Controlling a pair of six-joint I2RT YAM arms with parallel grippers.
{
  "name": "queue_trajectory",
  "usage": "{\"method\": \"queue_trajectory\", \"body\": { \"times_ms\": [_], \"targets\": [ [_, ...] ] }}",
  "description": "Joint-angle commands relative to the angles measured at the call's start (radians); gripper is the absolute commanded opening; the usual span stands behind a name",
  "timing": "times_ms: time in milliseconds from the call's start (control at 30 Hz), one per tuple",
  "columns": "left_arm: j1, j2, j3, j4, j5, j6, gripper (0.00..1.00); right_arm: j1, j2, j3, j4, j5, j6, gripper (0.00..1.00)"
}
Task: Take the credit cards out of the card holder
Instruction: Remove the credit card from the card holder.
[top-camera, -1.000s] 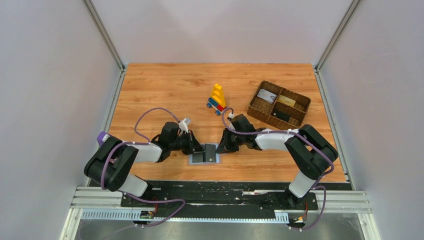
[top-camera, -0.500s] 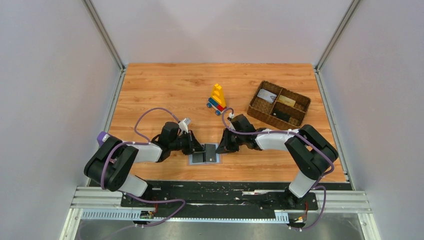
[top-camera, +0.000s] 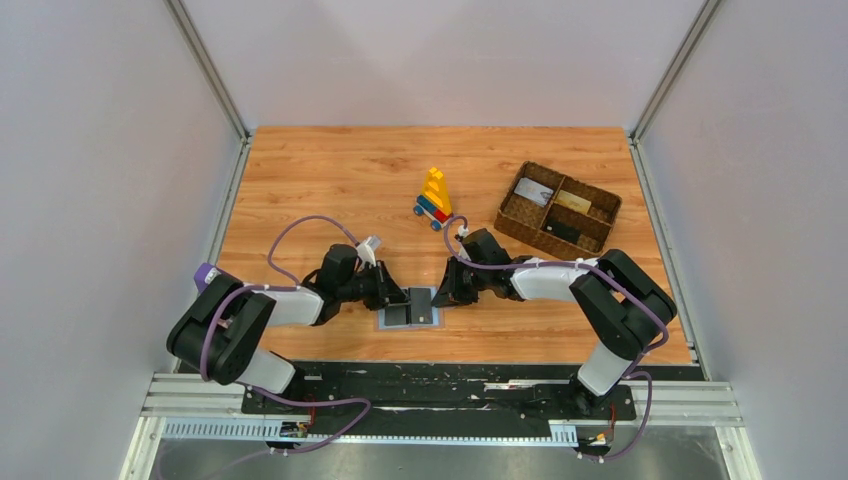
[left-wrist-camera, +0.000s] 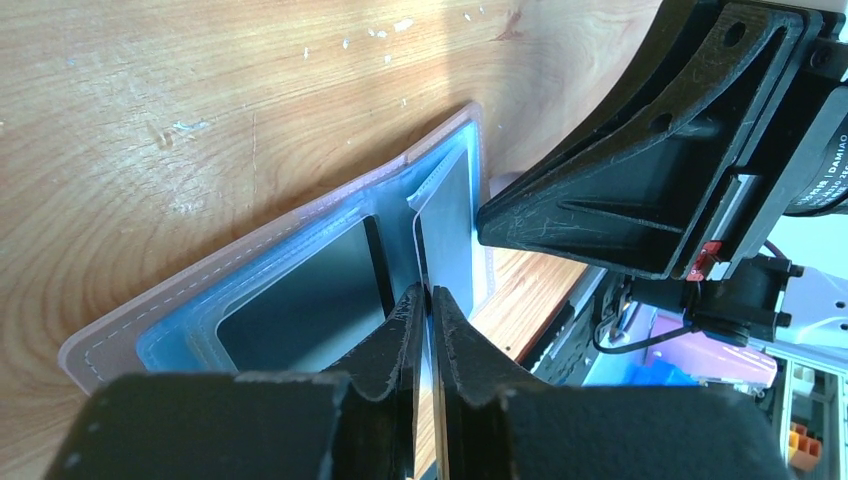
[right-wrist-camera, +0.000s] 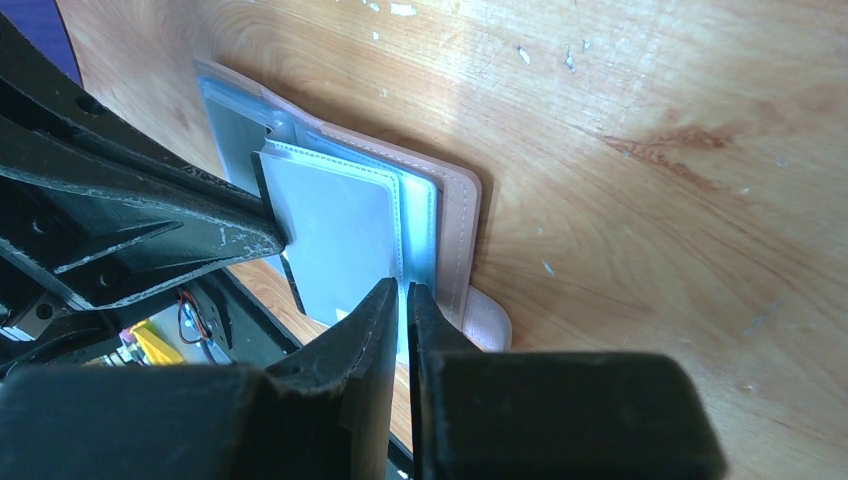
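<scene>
Nearest me, between my arms by the table's near edge, the light-blue folding card holder (top-camera: 420, 316) with pinkish trim lies open on the wooden table (top-camera: 330, 170). My left pincer (left-wrist-camera: 428, 295) is pinched almost closed on a clear inner sleeve standing up from it, and my right pincer (right-wrist-camera: 402, 292) nips a sleeve edge just as narrowly from the right. Farther off stands a yellow, red and blue block toy (top-camera: 434, 197), and at far right a brown woven compartment basket (top-camera: 520, 227) holds a greyish-white card (top-camera: 533, 192), a tan-gold card (top-camera: 573, 201) and a black card (top-camera: 566, 231), each in its own compartment.
</scene>
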Motion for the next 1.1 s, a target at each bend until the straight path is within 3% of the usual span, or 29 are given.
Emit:
{"method": "queue_trajectory", "body": {
  "times_ms": [0, 267, 367, 1067],
  "targets": [
    [0.004, -0.036, -0.006, 0.033, -0.009, 0.011, 0.13, -0.005, -0.022, -0.007, 0.021, 0.011, -0.024, 0.11],
    [0.005, -0.044, -0.011, 0.029, -0.009, 0.012, 0.12, -0.005, -0.022, -0.007, 0.02, 0.01, -0.026, 0.11],
    [0.005, -0.04, -0.007, 0.035, -0.004, 0.009, 0.0, -0.005, -0.022, -0.005, 0.018, 0.01, -0.026, 0.11],
    [0.034, -0.004, 0.002, 0.072, 0.086, 0.006, 0.0, -0.003, -0.105, 0.037, 0.042, -0.065, -0.032, 0.13]
  ]
}}
